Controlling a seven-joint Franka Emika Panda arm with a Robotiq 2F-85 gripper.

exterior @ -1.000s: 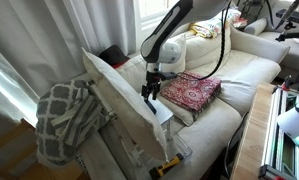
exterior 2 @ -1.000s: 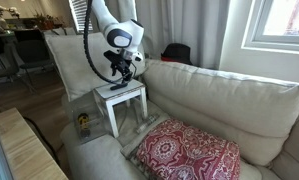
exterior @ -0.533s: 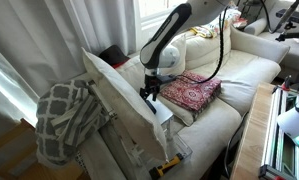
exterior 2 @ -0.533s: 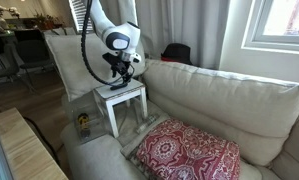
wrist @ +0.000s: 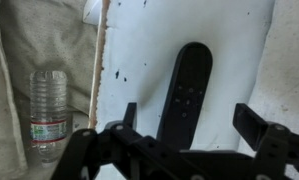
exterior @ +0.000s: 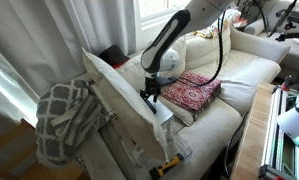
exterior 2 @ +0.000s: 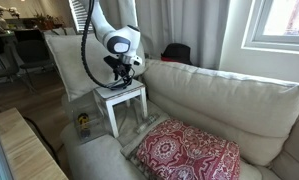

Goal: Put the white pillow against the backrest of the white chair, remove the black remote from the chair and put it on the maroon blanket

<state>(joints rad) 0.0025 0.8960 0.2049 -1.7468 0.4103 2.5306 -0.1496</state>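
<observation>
We see the gripper (wrist: 189, 113) spread wide in the wrist view, one finger on each side of the black remote (wrist: 186, 85), with a clear gap on both sides (no contact that we can make out). The remote lies flat on the small white stool (wrist: 139, 40), long axis running 6 to 12, tipped slightly toward 1. The stool top is speckled with dark spots. A clear water bottle (wrist: 49, 110) lies at 9 o'clock from the remote, off the stool, on beige fabric.

In both exterior views the gripper (exterior: 149, 97) (exterior 2: 119, 77) points down, just above the stool (exterior 2: 131, 97). The white pillow (exterior: 119, 95) stands on edge at 9 o'clock from the gripper, beside the stool and apart from the backrest of the white chair (exterior: 239, 55). The maroon blanket (exterior: 192, 92) lies folded on the chair's seat at 3 o'clock from the gripper. In an exterior view it sits at 5 o'clock (exterior 2: 189, 150), well apart from the stool. A grey-and-white lattice throw (exterior: 64, 120) is heaped at 8 o'clock from the pillow.
</observation>
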